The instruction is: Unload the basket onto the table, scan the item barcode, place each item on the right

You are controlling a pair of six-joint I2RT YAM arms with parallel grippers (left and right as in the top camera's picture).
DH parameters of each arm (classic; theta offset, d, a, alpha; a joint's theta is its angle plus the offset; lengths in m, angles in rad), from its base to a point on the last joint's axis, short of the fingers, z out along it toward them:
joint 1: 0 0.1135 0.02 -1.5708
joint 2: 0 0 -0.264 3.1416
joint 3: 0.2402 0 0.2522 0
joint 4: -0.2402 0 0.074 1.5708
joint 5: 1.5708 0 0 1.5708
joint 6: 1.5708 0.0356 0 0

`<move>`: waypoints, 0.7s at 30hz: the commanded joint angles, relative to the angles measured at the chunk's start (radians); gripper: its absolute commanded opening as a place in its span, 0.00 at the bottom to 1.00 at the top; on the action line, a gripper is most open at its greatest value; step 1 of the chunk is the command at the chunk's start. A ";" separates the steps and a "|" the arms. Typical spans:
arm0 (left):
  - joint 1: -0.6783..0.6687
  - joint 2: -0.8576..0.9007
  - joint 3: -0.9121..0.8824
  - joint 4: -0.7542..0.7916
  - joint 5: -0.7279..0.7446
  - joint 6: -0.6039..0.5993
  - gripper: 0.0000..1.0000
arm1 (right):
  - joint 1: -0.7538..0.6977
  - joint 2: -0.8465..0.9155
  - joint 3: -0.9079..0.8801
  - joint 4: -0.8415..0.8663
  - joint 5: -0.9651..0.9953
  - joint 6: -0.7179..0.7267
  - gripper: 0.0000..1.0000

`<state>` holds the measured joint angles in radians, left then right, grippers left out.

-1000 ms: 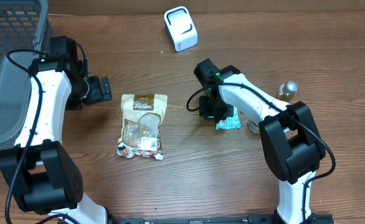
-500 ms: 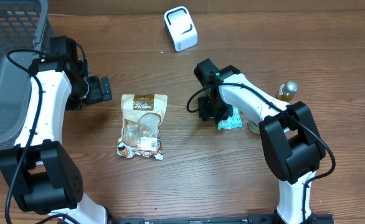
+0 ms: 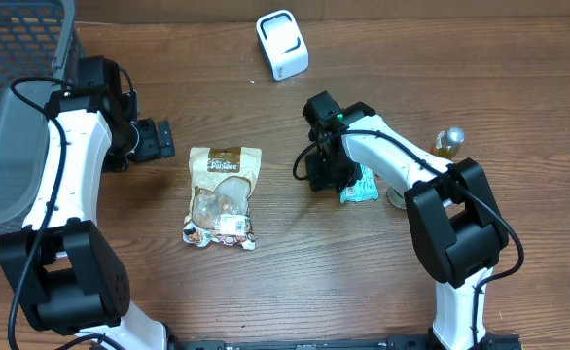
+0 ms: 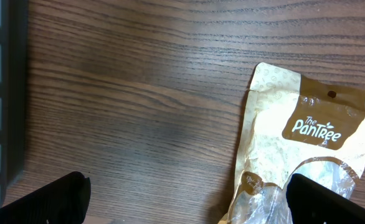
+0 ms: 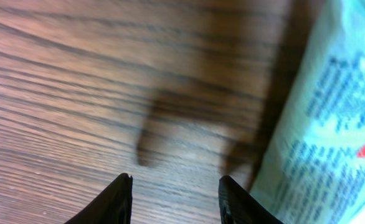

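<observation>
A teal packet [image 3: 362,185] lies flat on the wooden table, just right of my right gripper [image 3: 321,173]. In the right wrist view the gripper [image 5: 175,183] is open with only bare wood between its fingers, and the teal packet [image 5: 332,124] lies beyond the right finger. A beige snack pouch [image 3: 223,194] lies at centre left. My left gripper [image 3: 161,139] hovers wide open at the pouch's top left. In the left wrist view one finger [image 4: 332,199] stands over the pouch [image 4: 294,137]. The white scanner [image 3: 282,44] stands at the back.
A grey mesh basket [image 3: 13,107] fills the far left edge. A small bottle with a silver cap [image 3: 448,141] stands right of the teal packet, near the right arm's elbow.
My right gripper's jaws have opened and it has shifted slightly left, off the teal packet, which stays on the table. The left arm has not moved.
</observation>
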<state>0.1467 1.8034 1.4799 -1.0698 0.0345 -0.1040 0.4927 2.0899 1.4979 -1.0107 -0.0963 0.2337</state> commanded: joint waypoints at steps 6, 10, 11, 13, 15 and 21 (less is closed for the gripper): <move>0.003 0.014 0.021 0.001 0.008 0.007 1.00 | 0.002 -0.119 0.016 0.043 -0.017 -0.026 0.57; 0.003 0.014 0.021 0.001 0.008 0.008 1.00 | 0.002 -0.119 0.014 0.033 -0.017 -0.026 1.00; 0.003 0.014 0.021 0.001 0.008 0.008 1.00 | 0.002 -0.119 0.014 0.036 -0.017 -0.026 1.00; 0.003 0.014 0.021 0.001 0.008 0.007 1.00 | 0.002 -0.119 0.014 0.039 -0.017 -0.026 1.00; 0.003 0.014 0.021 0.001 0.008 0.007 1.00 | 0.002 -0.119 0.014 0.040 -0.017 -0.026 1.00; 0.003 0.014 0.021 0.001 0.008 0.007 1.00 | 0.002 -0.119 0.014 0.040 -0.017 -0.026 1.00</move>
<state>0.1467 1.8034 1.4799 -1.0698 0.0345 -0.1040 0.4927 1.9942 1.4986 -0.9730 -0.1074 0.2089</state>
